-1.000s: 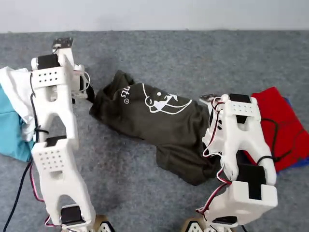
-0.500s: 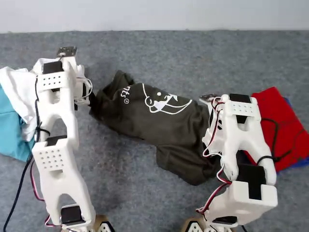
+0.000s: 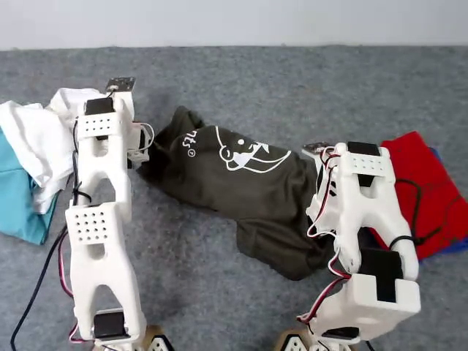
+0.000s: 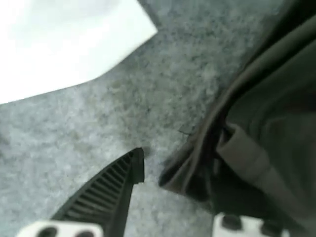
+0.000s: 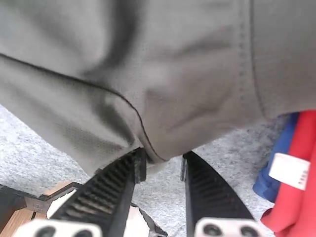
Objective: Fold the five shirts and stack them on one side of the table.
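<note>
A dark olive shirt [image 3: 241, 186] with a white print lies crumpled across the middle of the grey table [image 3: 292, 88]. My left gripper [image 3: 139, 150] is at the shirt's left edge. In the left wrist view it stands open [image 4: 180, 182], one black finger [image 4: 121, 185] on the table and the olive shirt's hem [image 4: 197, 163] just beside it. My right gripper [image 3: 320, 183] is at the shirt's right edge. In the right wrist view it is part open, a fold of the olive shirt [image 5: 163, 74] between its fingers.
A white shirt [image 3: 36, 135] and a teal shirt [image 3: 18, 197] lie bunched at the table's left edge, the white shirt [image 4: 59, 39] close behind my left gripper. A red shirt [image 3: 428, 186] lies over a blue one [image 3: 457, 245] at the right.
My left arm has come down to the table at the olive shirt's left edge. The right arm and the olive shirt have not moved.
</note>
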Tool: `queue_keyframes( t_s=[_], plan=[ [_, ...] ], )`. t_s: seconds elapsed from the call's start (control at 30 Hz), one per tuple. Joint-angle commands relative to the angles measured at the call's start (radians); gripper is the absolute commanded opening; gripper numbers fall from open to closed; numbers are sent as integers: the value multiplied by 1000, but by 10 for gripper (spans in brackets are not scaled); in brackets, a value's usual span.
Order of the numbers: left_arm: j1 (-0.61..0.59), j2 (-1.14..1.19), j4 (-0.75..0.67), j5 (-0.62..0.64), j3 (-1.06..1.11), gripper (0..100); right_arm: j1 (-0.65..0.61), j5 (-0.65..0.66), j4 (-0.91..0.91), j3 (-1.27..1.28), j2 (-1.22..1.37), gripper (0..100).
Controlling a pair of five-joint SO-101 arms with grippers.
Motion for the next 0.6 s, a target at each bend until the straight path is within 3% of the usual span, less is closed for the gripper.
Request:
queue_keyframes(
  t_s=[0.0,0.07,0.4,0.57],
  plan=[
    [-2,12,23,-6,-51,71,10,8,-7,0,-50,118],
    [5,28,41,-8,-61,13,10,8,-7,0,-50,118],
    [14,49,150,-9,-171,13,10,8,-7,0,-51,118],
    [14,-98,150,-5,-124,13,13,8,13,-6,-54,117]
  ],
)
